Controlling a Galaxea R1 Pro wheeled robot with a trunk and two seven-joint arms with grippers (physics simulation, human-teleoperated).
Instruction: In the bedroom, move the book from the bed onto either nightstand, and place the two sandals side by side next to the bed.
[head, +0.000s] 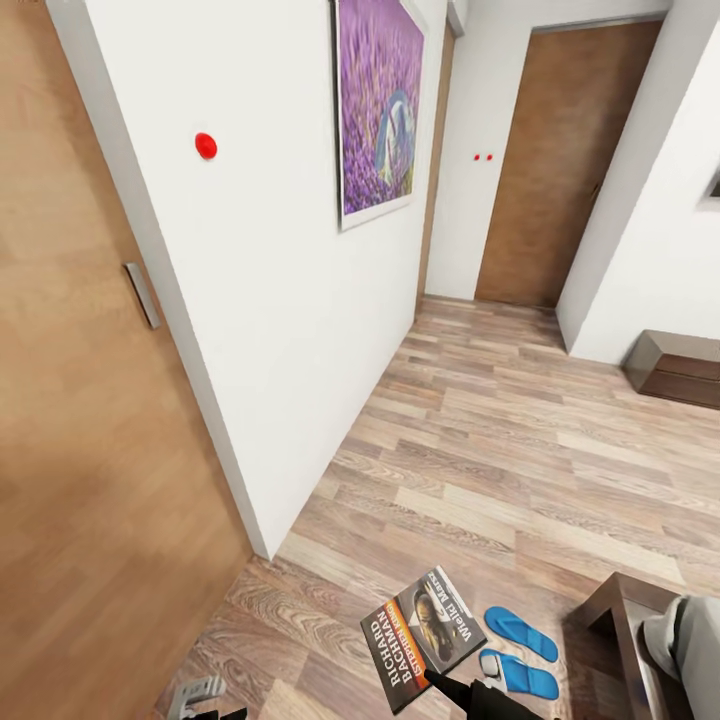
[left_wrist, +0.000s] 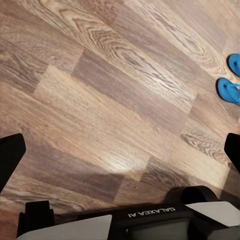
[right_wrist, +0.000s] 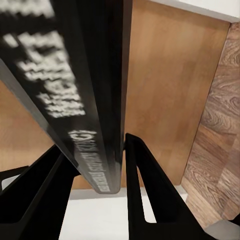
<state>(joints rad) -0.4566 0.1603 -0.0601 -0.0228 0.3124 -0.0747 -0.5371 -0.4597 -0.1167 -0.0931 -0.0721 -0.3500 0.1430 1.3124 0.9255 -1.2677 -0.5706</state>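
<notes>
The book (head: 420, 635), a thin dark paperback with white "RICHARD BACHMAN" lettering and an orange band, hangs above the wood floor with my right gripper (head: 440, 680) shut on its lower edge. In the right wrist view the book (right_wrist: 85, 75) runs edge-on between the black fingers (right_wrist: 145, 190). Two blue sandals (head: 520, 632) (head: 520, 672) lie close together on the floor just right of the book, beside the corner of the bed (head: 620, 610). They also show in the left wrist view (left_wrist: 229, 90). My left gripper (head: 200, 690) (left_wrist: 120, 155) is open over bare floor. The nightstand is out of view.
A brown door (head: 80, 400) stands close on the left, and a white wall with a purple picture (head: 378, 110) runs ahead. Another brown door (head: 560, 160) is at the far end. A low dark cabinet (head: 680, 365) sits against the right wall. Open plank floor lies between.
</notes>
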